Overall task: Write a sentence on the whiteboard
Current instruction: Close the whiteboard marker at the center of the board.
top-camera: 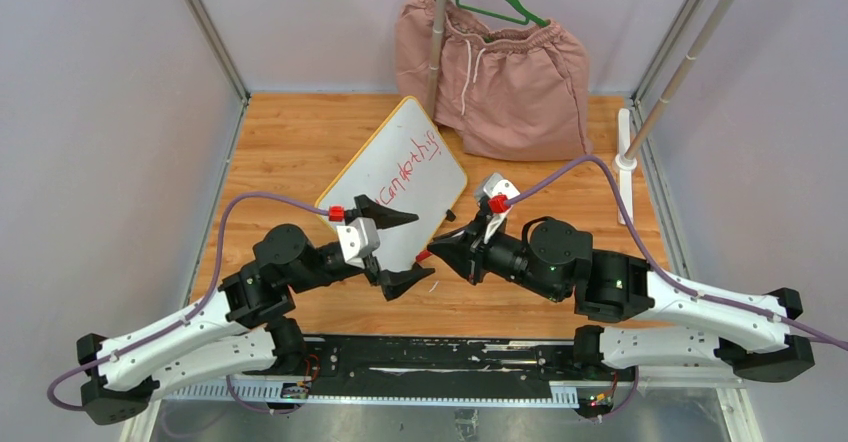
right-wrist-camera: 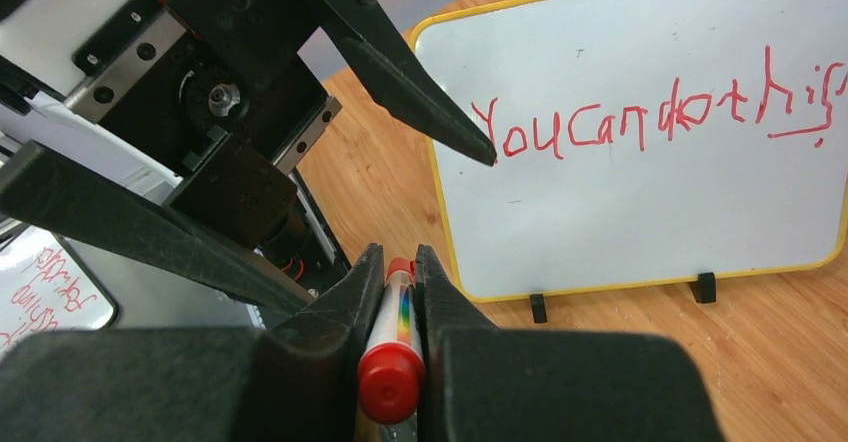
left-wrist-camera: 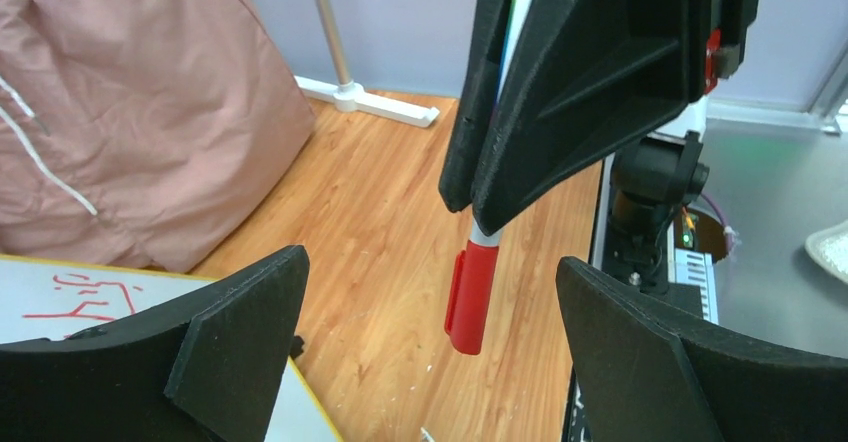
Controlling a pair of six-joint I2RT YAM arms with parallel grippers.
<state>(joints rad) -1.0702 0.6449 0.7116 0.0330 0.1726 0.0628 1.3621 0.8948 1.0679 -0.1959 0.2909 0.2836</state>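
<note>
1. Found whiteboard (top-camera: pixel 400 177) resting mid-surface on the table (top-camera: pixel 300 142), with its long axis slanting from near-left to far-right in the top view.
2. Read sentence (right-wrist-camera: pixel 650 122) in red as "YouCandothis" (last letters underlined). Traced it along that same axis, beginning at the near-left end and heading for the far-right corner.
3. Noted left gripper (top-camera: pixel 405 247) over the whiteboard's near-left end, jaws spread wide and holding nothing. Observed its forearm reaching forward and inward, with its fingers (left-wrist-camera: pixel 240 332) pointing right.
4. Noted right gripper (top-camera: pixel 440 252) just beside the whiteboard's near edge, pinching a marker (left-wrist-camera: pixel 472 297). Observed its forearm angled inward and its fingertips aimed left at the opposite gripper.
5. Saw the marker's red capped end sticking out past the right fingertips into the gap between the left fingers, touching neither of them.
6. Could tell from the right wrist view that the whiteboard stands on small black feet, not flat.
</note>
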